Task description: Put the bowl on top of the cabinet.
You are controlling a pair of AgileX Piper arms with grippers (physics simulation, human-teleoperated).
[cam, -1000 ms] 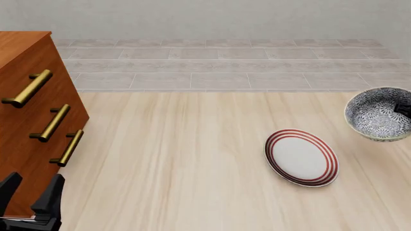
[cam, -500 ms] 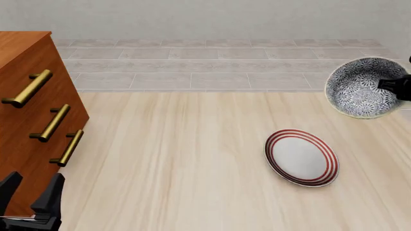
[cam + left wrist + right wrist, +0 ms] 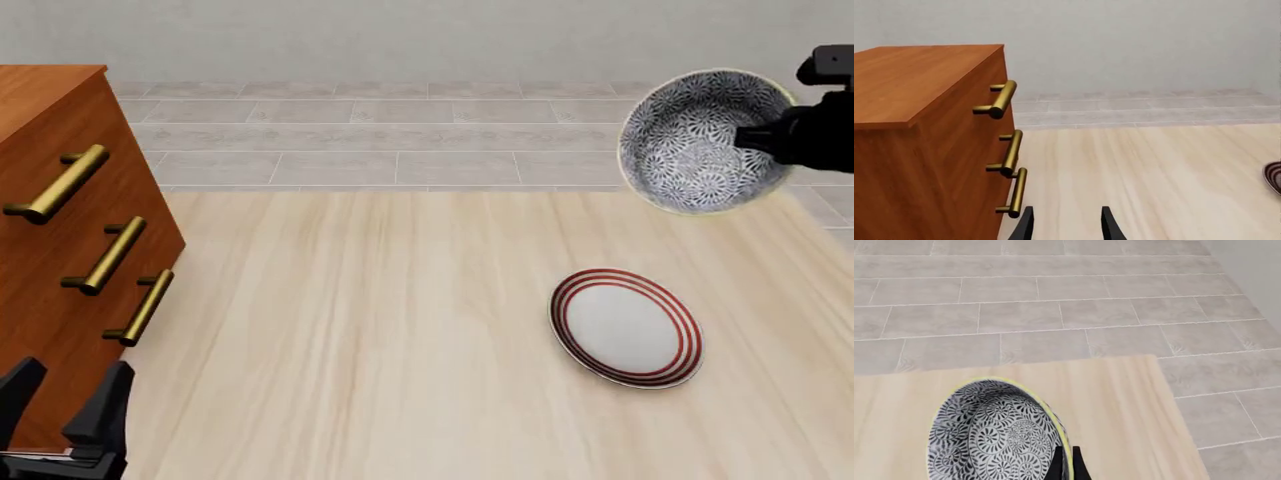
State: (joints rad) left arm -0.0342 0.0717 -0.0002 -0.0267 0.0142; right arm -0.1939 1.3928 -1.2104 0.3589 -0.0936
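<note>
The blue-and-white patterned bowl (image 3: 698, 140) hangs high above the table's far right, tipped so its inside faces the front camera. My right gripper (image 3: 763, 138) is shut on the bowl's rim, one finger inside and one outside; the right wrist view shows the bowl (image 3: 991, 440) with its yellowish rim pinched by my gripper (image 3: 1065, 466). The reddish-brown cabinet (image 3: 54, 250) with brass bar handles stands at the far left, also seen as the cabinet (image 3: 914, 130) in the left wrist view. My left gripper (image 3: 60, 405) rests open and empty beside the cabinet's near corner, fingertips (image 3: 1026, 225) apart.
A white plate with red rings (image 3: 626, 326) lies on the wooden table right of centre, below the lifted bowl. Grey tiled floor (image 3: 454, 140) lies beyond the table's far edge. The table's right edge shows in the right wrist view.
My right gripper has lifted the bowl up and to the left, from the table's right edge to high above the far side. The left arm has stayed put.
</note>
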